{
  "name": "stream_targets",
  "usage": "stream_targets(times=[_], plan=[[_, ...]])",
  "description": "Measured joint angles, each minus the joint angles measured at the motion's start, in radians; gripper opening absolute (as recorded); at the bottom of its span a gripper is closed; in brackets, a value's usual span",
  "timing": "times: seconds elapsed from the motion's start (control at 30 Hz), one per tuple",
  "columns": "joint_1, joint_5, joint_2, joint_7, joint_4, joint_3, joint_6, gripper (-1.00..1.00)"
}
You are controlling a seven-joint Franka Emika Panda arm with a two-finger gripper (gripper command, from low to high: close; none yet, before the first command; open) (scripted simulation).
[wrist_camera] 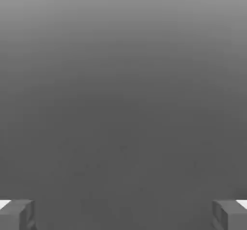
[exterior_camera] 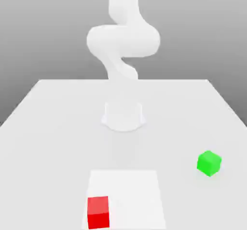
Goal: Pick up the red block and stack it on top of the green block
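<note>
Exterior view, near to far: the red block is lying at the front of the table; the green block is sitting well apart, toward the exterior view's right; the white arm is rising behind. Hand view: the gripper is standing fully spread, its fingers enclosing nothing.

arm upright, folded | tool fingers wide apart, empty
</note>
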Motion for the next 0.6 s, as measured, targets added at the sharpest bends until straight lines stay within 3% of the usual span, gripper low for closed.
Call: stream_targets(times=[0.6], plan=[[0.031, 0.076, 0.659, -0.213, -0.113, -0.105, 0.247, 0.00]])
